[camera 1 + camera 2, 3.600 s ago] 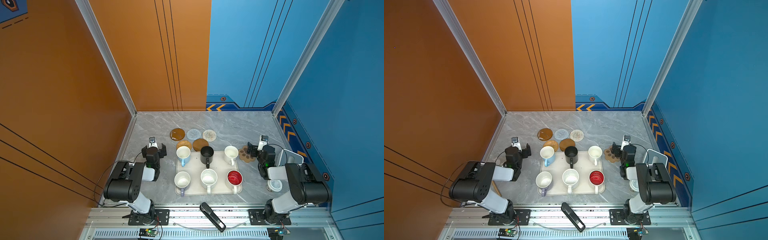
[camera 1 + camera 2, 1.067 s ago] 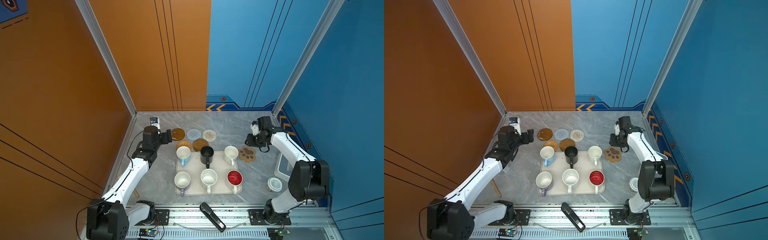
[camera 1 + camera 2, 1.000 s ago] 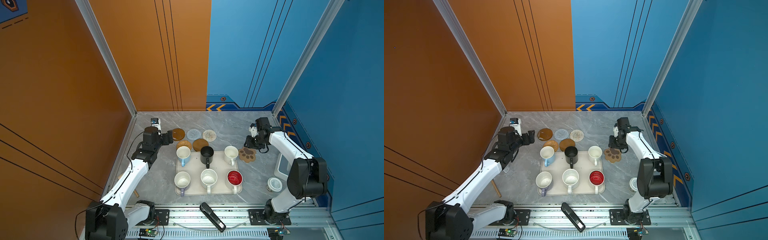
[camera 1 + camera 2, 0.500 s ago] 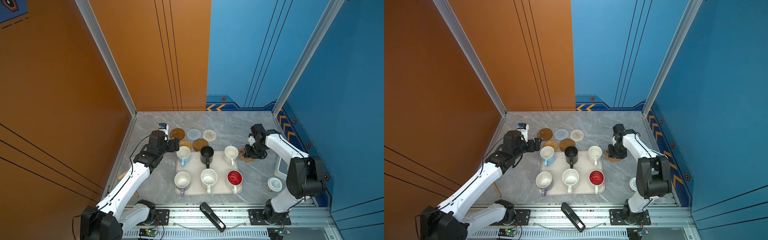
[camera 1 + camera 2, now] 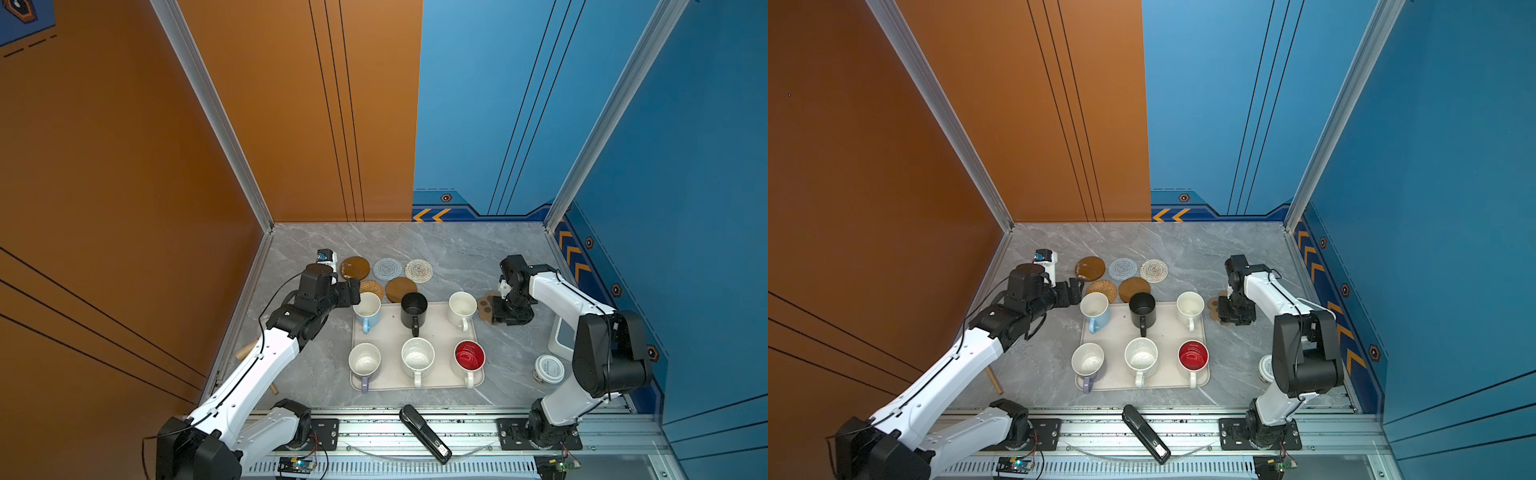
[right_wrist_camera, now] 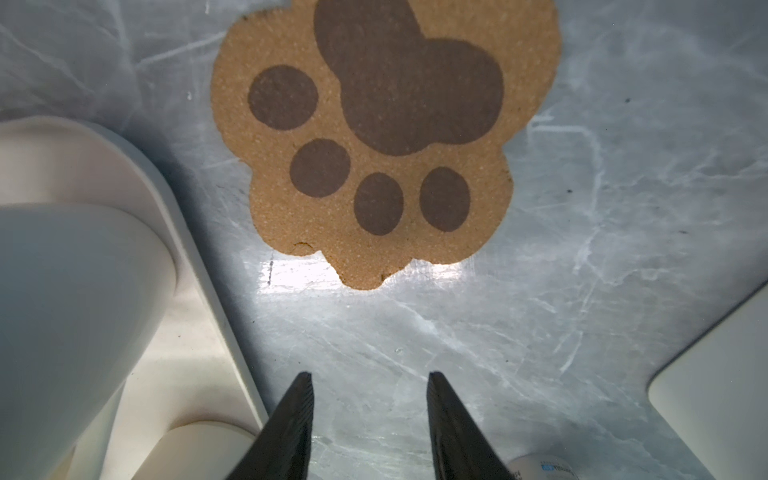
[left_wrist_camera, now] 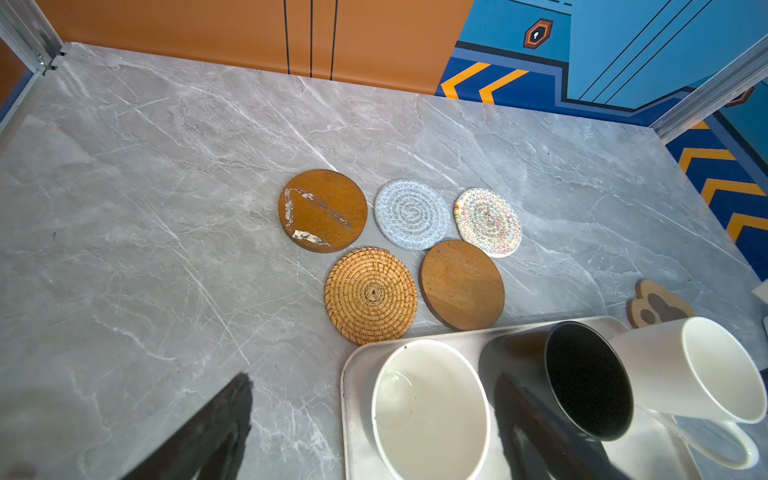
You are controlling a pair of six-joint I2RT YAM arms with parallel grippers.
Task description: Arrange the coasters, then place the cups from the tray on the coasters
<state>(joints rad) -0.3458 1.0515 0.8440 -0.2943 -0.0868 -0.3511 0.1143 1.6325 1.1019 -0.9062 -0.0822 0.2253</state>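
In a top view the paw coaster (image 5: 483, 306) lies flat on the bench (image 5: 436, 249), just off the right edge of the tray (image 5: 434, 332) and well apart from the round coasters (image 5: 386, 269). The right tool (image 5: 505, 316) hangs low right beside it, hiding part of it. The left tool (image 5: 353, 291) is across the tray, so the right arm is nearer.

Left wrist view: jaws spread wide and empty, facing the blue mug (image 7: 428, 411).

Right wrist view: jaws half apart, gripping nothing. The paw lies straight ahead of them, toes toward them, with bare bench between. A short forward reach looks enough.
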